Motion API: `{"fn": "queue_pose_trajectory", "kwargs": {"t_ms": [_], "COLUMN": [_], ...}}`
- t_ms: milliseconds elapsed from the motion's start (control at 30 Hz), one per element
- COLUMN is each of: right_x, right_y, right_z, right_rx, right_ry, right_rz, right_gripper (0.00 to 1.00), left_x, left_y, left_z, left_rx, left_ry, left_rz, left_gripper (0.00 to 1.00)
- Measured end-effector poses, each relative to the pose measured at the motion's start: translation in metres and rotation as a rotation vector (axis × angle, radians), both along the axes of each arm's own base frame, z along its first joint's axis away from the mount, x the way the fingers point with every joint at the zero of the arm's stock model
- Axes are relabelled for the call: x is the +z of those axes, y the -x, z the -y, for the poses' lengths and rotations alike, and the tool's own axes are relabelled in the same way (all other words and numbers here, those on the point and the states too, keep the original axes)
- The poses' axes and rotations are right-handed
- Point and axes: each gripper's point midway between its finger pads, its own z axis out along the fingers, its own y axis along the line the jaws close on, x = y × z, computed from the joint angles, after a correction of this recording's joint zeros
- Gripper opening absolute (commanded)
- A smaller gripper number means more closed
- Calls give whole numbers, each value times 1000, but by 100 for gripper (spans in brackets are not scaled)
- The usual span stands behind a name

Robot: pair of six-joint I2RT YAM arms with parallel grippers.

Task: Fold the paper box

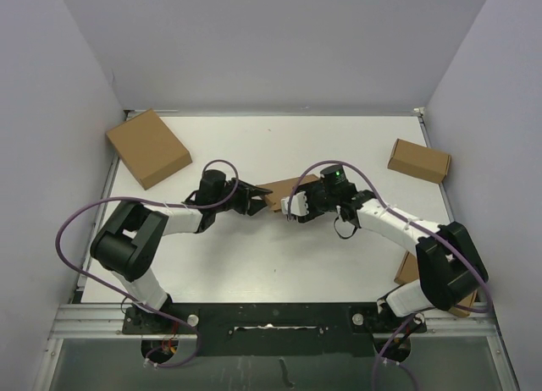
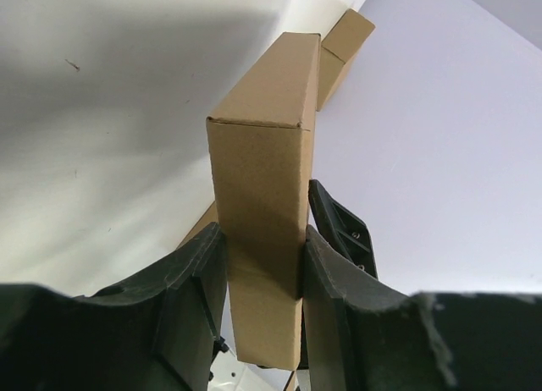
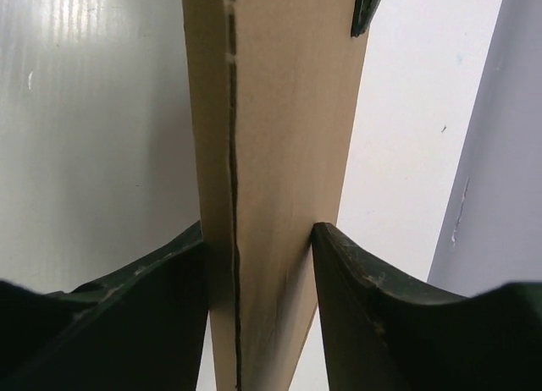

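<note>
A brown paper box [image 1: 282,190] is held at the middle of the white table [image 1: 254,264], between both arms. My left gripper [image 1: 258,196] is shut on its left end; in the left wrist view the box [image 2: 262,213] stands between the two black fingers [image 2: 190,281]. My right gripper [image 1: 290,203] is shut on its right end; in the right wrist view the box [image 3: 271,154] fills the gap between the fingers [image 3: 356,298], with a seam running down its face. The other arm's finger tip [image 3: 368,6] shows beyond the box.
A larger folded brown box [image 1: 148,147] lies at the back left. A smaller folded box [image 1: 419,161] lies at the back right. More cardboard [image 1: 408,268] lies behind the right arm's base. White walls enclose the table.
</note>
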Motion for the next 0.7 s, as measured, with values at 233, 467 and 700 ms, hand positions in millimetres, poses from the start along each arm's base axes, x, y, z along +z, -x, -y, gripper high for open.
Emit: {"fn": "queue_pose_trajectory", "kwargs": {"t_ms": [233, 467, 700], "right_x": [5, 15, 50], "right_y": [-8, -11, -34], "right_z": [0, 0, 16], "right_rx": [-29, -100, -253], "right_ry": [-5, -75, -255], "right_rz": [34, -37, -174], "right_gripper": [35, 29, 26], "left_x": [8, 26, 98], "left_y": [-4, -6, -6], "left_z": [0, -3, -32], "left_rx": [7, 13, 66], "left_ry": [28, 40, 25], "left_rz": [21, 75, 292], "left_gripper": [69, 98, 98]}}
